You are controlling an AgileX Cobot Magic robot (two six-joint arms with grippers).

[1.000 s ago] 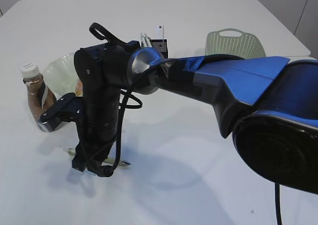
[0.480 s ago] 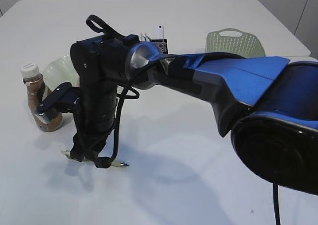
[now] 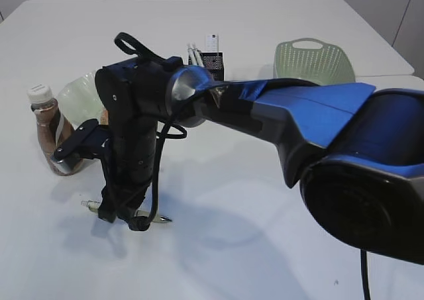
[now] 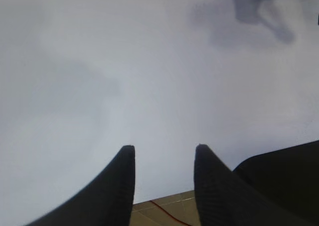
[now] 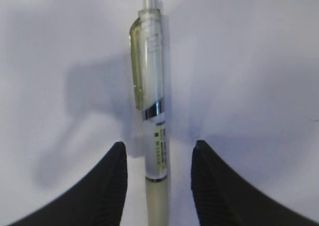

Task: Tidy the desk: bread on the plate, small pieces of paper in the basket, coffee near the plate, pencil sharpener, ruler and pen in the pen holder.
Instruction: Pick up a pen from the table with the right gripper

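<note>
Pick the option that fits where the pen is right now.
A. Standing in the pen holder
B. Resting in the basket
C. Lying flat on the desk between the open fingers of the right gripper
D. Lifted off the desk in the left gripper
C: the right wrist view shows the pen lying on the white desk, with the right gripper open and one finger on each side of it.

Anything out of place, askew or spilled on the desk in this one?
Only the pen is out of place: it lies flat on the desk, between the right hand's open fingers, rather than in the pen holder. Nothing looks spilled or damaged.
</note>
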